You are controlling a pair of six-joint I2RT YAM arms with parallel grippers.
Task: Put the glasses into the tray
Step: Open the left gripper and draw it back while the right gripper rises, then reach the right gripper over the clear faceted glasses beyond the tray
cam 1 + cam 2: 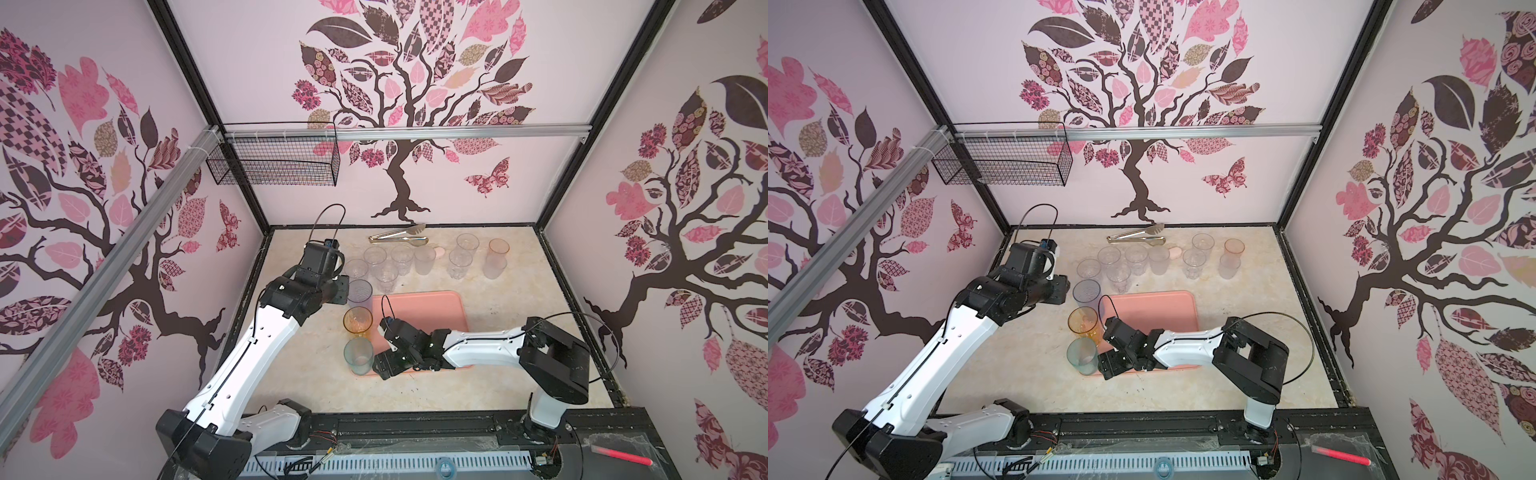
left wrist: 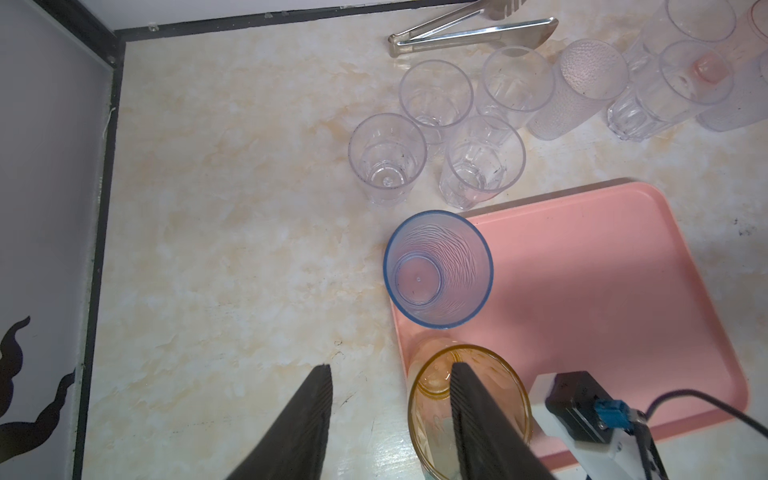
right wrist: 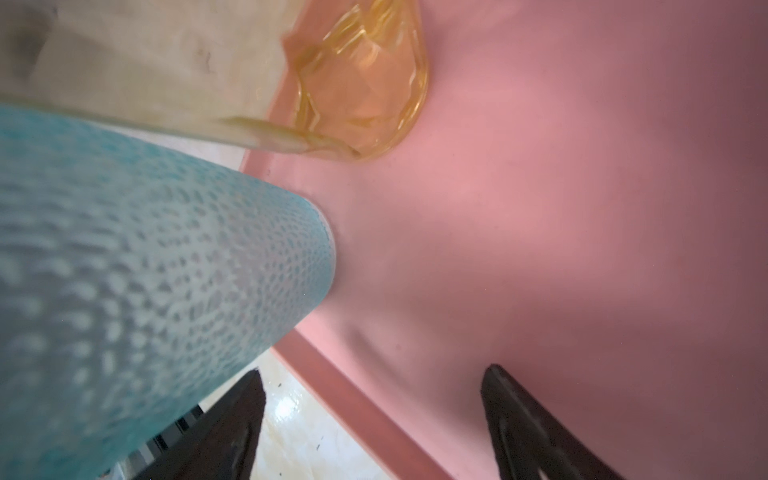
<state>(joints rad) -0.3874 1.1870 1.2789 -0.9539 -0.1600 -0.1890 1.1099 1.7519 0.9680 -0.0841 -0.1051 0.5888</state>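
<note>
The salmon-pink tray (image 1: 419, 307) (image 1: 1154, 307) lies mid-table. Three coloured glasses stand upright along its left edge: blue (image 1: 360, 291) (image 2: 438, 270) at the far corner, amber (image 1: 357, 320) (image 2: 490, 386) in the middle, teal (image 1: 358, 353) (image 3: 145, 270) at the near corner. My left gripper (image 1: 340, 286) (image 2: 390, 372) hovers open and empty just left of the blue glass. My right gripper (image 1: 380, 347) (image 3: 374, 374) is open low over the tray's near rim, right beside the teal glass, with nothing between its fingers. Several clear, frosted and pale pink glasses (image 1: 390, 266) (image 2: 482, 162) stand behind the tray.
Metal tongs (image 1: 399, 235) (image 2: 469, 33) lie by the back wall, with a small pink blob (image 1: 439, 250) near them. A wire basket (image 1: 274, 160) hangs on the rail at the back left. The right arm (image 1: 482, 338) lies across the tray's near part.
</note>
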